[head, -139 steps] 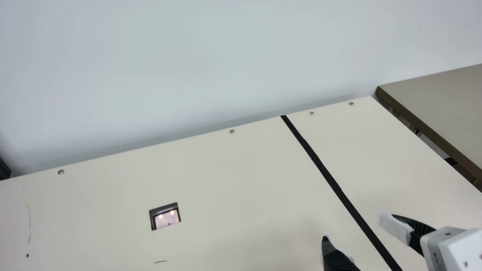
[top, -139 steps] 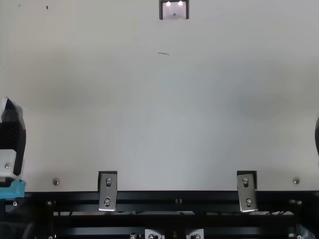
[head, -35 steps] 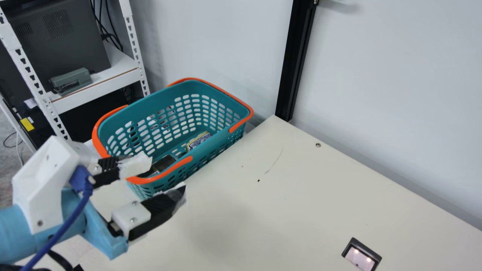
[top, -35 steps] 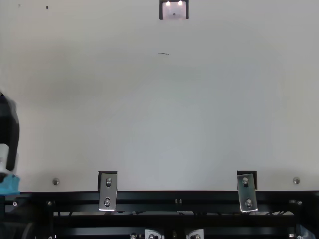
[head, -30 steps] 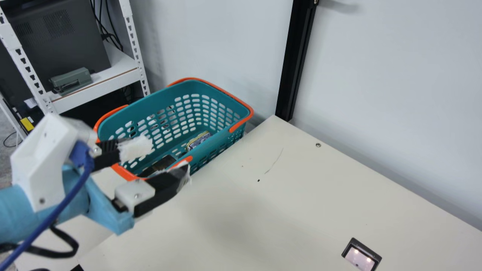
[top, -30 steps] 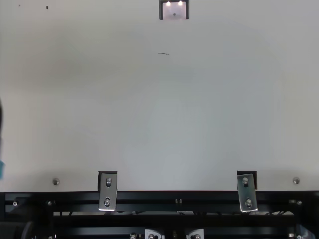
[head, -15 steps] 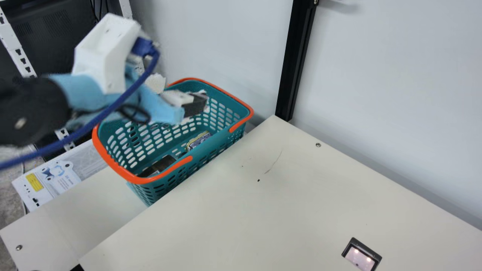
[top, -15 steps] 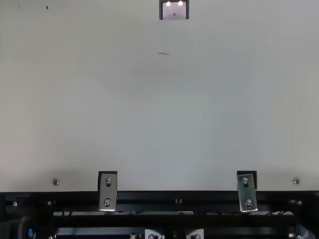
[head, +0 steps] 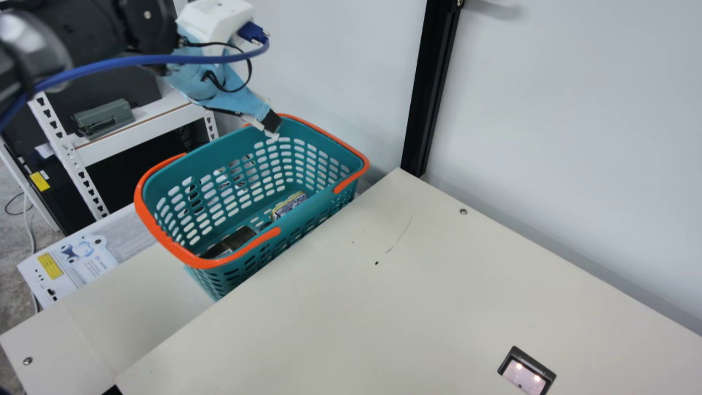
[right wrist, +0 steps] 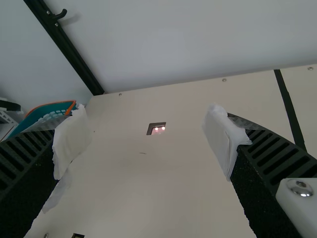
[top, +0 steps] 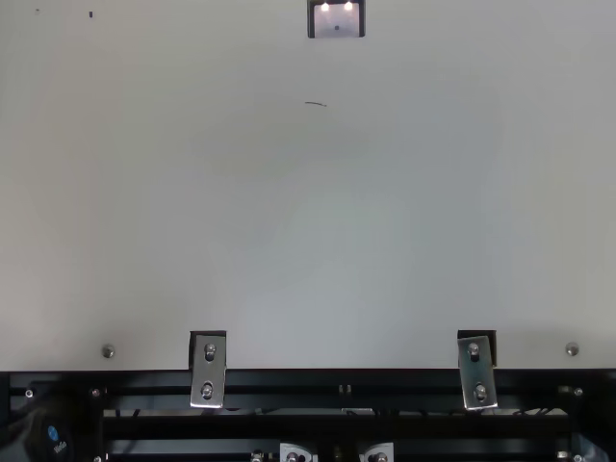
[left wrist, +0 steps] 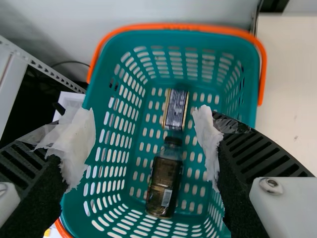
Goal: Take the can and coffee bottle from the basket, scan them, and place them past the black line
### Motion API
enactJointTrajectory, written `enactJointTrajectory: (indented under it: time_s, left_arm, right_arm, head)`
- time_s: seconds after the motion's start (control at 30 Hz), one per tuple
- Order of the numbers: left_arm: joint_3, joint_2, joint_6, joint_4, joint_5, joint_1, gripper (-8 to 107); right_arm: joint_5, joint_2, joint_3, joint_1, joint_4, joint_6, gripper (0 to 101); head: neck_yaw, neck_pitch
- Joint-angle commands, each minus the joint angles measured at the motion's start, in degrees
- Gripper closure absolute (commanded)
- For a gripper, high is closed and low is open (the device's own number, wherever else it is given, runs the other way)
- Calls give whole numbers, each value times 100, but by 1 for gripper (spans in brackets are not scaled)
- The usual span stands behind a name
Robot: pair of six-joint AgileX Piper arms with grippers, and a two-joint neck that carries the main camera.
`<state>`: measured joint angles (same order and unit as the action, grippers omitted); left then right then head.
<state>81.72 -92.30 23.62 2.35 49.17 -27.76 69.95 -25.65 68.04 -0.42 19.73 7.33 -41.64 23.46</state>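
Two items are held in the teal basket (head: 296, 130). In the main view, the coffee bottle (head: 236, 240) is partly hidden by the near wall, the left gripper (head: 272, 128) is half masked near the far rim, and the can (head: 290, 204) is partly covered. In the left wrist view, both items are framed whole between spread fingers (left wrist: 247, 158); in the right, the spread right gripper (right wrist: 148, 141), then the black line (right wrist: 290, 109), are seen.
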Motion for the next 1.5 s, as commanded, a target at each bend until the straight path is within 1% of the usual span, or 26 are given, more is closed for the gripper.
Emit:
enactJointTrajectory:
  time_s: [0.0, 0.13, 0.4, 0.6, 0.77, 1.1, 1.3, 1.47]
  left_arm:
    - [267, -622, 233, -18, 213, -22, 9]
    - [336, -1273, 528, -132, 156, -39, 9]
    - [456, -2643, 841, -209, -418, -62, 9]
    - [805, -3579, 888, -58, -796, -42, 9]
    - [1223, -4224, 911, 108, -917, -13, 9]
    - [2093, -5129, 848, 246, -917, 40, 9]
    - [2573, -5479, 840, 398, -809, 27, 9]
    - [2847, -5657, 740, 469, -741, 23, 9]
  right_arm:
    - [0, 0, 0, 0, 0, 0, 0]
    - [0, 0, 0, 0, 0, 0, 0]
    - [0, 0, 0, 0, 0, 0, 0]
    - [0, 0, 0, 0, 0, 0, 0]
    - [0, 0, 0, 0, 0, 0, 0]
    - [0, 0, 0, 0, 0, 0, 0]
    - [0, 0, 0, 0, 0, 0, 0]
    - [0, 0, 0, 0, 0, 0, 0]
  head:
    - [-81, 153]
    - [-81, 153]
    - [-81, 153]
    - [-81, 153]
    - [-81, 153]
    - [-81, 153]
    - [-81, 153]
    - [-81, 153]
